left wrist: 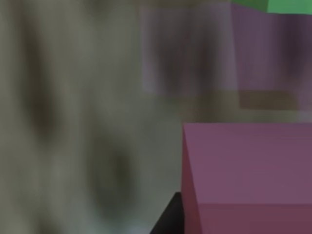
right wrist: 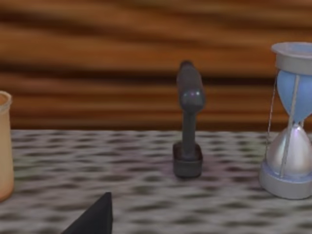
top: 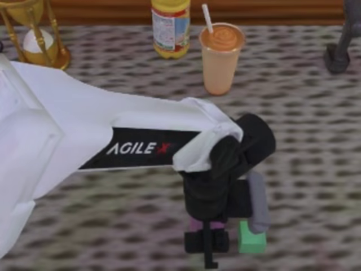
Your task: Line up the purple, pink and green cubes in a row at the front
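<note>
My left gripper [top: 207,240] reaches down at the front middle of the table, at the pink cube [top: 196,224], which is mostly hidden under it. In the left wrist view the pink cube [left wrist: 248,170] fills the space at the jaws, and one black finger [left wrist: 168,222] lies against its side. The small green cube [top: 251,240] sits to the right of the pink cube, with a gap between them. My right gripper [right wrist: 156,231] is parked out of the top view, open over bare table.
At the back stand a gold hourglass [top: 39,34], a yellow bottle [top: 170,28] and an orange drink cup with a straw [top: 221,56]. A dark grey tool [top: 338,48] stands at the back right. The right wrist view also shows a silver hourglass [right wrist: 290,131].
</note>
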